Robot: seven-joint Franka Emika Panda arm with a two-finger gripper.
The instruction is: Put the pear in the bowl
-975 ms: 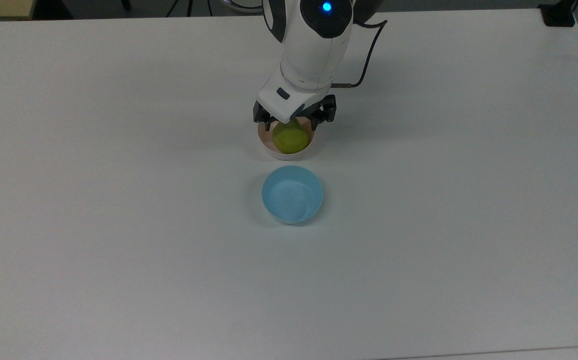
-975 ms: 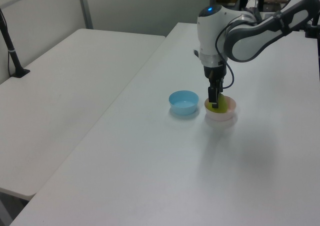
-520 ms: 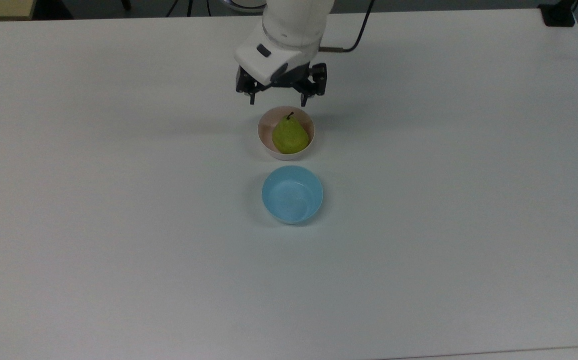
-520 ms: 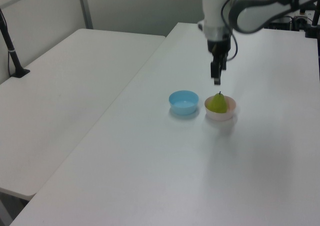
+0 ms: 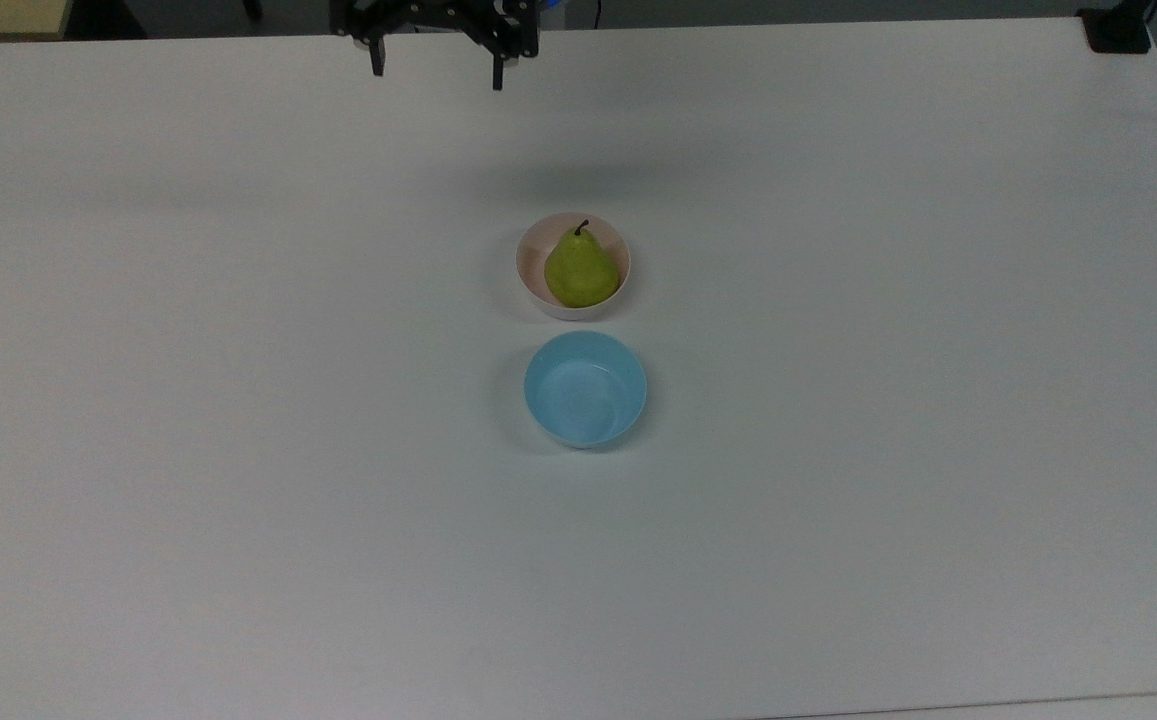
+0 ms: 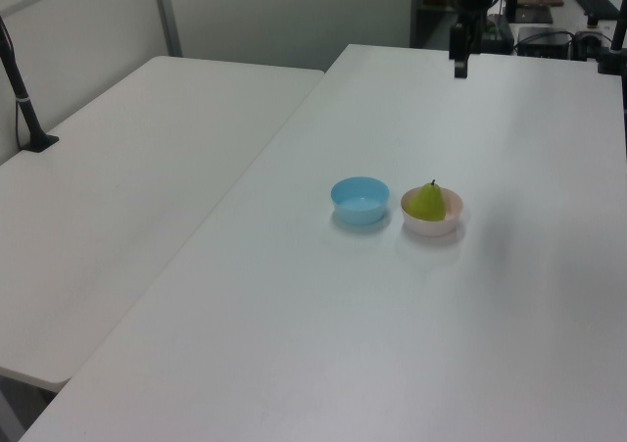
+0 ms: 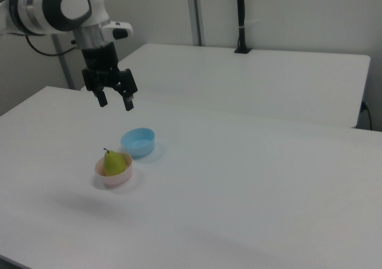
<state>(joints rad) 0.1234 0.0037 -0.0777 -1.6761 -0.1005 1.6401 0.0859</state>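
Small yellow-green pear [image 5: 580,271] with short dark stem, upright inside small round pale pink plastic bowl [image 5: 530,272] on white table [image 5: 838,450]. Light blue plastic bowl [image 5: 585,389] just beside pink one, apart, nothing in it. Black two-finger gripper [image 7: 115,101] high above table, well apart from both bowls, fingers [image 7: 128,103] spread wide, gripping nothing.

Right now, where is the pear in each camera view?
Top view: the pear sits upright in the pink bowl, just above centre.
Left view: the pear is right of centre.
Right view: the pear is at lower left.
Shared landmark: the light blue bowl beside the pink one.
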